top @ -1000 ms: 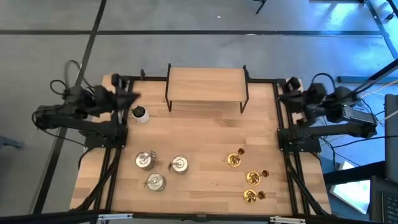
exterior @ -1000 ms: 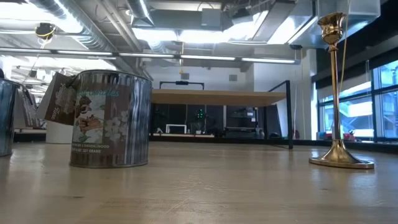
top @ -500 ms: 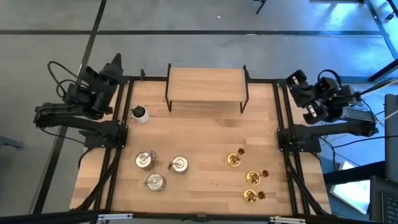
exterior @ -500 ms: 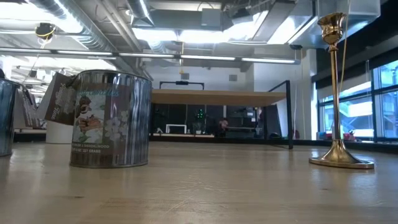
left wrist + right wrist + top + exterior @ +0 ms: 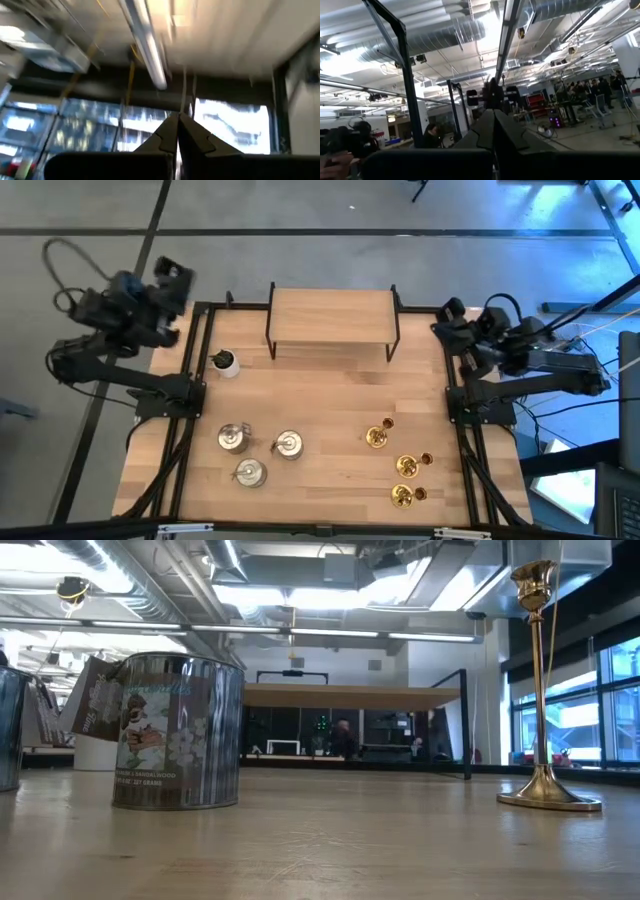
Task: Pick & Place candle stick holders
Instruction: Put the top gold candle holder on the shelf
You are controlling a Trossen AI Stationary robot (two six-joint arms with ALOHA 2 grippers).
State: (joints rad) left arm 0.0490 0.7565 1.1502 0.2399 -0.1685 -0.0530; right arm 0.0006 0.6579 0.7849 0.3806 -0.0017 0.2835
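Observation:
Three squat silvery candle tins, stand on their bases at the table's near left. Three gold candle stick holders with round bases and slim stems stand at the near right. The low view shows one silvery tin, part of another and one gold holder up close. My left gripper is raised beyond the table's far left corner and shut, tipped upward. My right gripper is at the far right edge, shut, also tipped upward. Both hold nothing.
A wooden shelf on black legs stands at the middle of the table's far edge. A tiny white pot with a green plant sits at the far left. Bare wood lies between the tins and the holders.
My left gripper has risen from beside the white pot and swung out past the table's far left corner, tipping upward. My right gripper has shifted a little toward the table's left from the far right edge. Both stay shut; the tins and holders have not moved.

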